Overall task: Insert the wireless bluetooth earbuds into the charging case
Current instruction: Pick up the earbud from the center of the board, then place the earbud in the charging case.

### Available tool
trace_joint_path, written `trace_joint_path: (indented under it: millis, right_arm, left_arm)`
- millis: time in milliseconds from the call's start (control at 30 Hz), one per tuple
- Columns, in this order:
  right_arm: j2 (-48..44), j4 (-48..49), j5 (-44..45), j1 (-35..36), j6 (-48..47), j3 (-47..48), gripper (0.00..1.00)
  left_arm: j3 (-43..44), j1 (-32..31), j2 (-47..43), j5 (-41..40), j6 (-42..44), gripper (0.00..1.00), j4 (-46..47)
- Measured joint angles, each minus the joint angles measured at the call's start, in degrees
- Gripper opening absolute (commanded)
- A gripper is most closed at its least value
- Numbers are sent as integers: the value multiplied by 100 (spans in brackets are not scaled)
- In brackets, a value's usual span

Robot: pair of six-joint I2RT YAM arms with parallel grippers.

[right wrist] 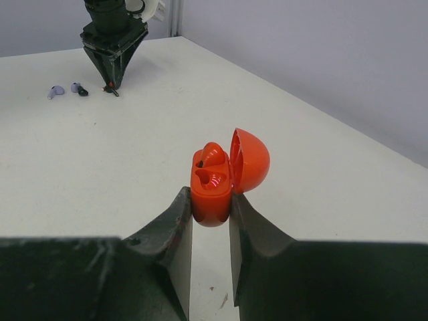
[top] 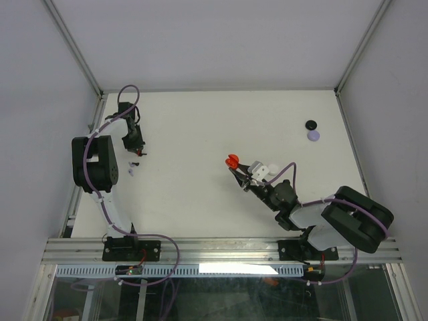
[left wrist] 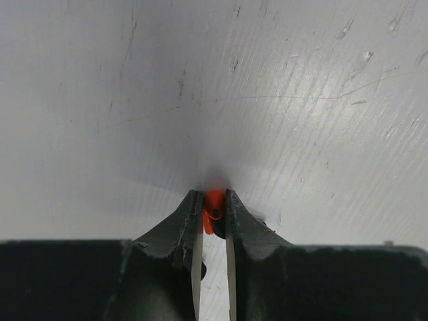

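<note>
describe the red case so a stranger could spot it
On the white table, find the right gripper near the middle. It pinches the charging case: red, lid open, unlike the black disc and lavender disc at far right.

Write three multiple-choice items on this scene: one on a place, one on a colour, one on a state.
1. Where do the round black disc and the round lavender disc lie?
A. between the arms' bases
B. side by side, far right on the white table
C. beside the left arm

2. What colour is the tiny earbud pinched by the fingers of the left gripper?
A. white
B. red-orange
C. black

3. How is the glossy red charging case in the right gripper?
A. shut
B. lid open
C. lidless

Answers: 1 B, the top view shows them together there; 2 B, the left wrist view shows it; 3 B, the lid stands hinged back.
</note>
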Motion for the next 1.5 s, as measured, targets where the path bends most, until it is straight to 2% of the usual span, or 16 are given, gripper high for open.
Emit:
trace_joint_path:
  millis: [300,600,867,1067,1267,1500]
  right_arm:
    - [-109,-57,-26,0,-72,11,0]
    - [-258,-278,-175,2,-55,164,0]
    - [-817,-708,-195,13,-44,367,0]
    - [-1021,-992,-247,20,42,503,0]
    - [-1069,-1139,-306,31,179,662,0]
    - [-962,-1145,-356,50,393,879,0]
  left_arm:
    - [-269,2,-358,-179,-24,7,149]
    - [-844,-170,-1821,-177,-170,8,448]
    - [-1357,-1174,-3630,-177,-671,8,765]
    - [-1926,-1856,-4651,-116,-1088,7,1233]
    - [-2535,-2470,-5394,177,-1587,6,1941]
    - [-3047,-3239,-5866,345,-1969,6,2929]
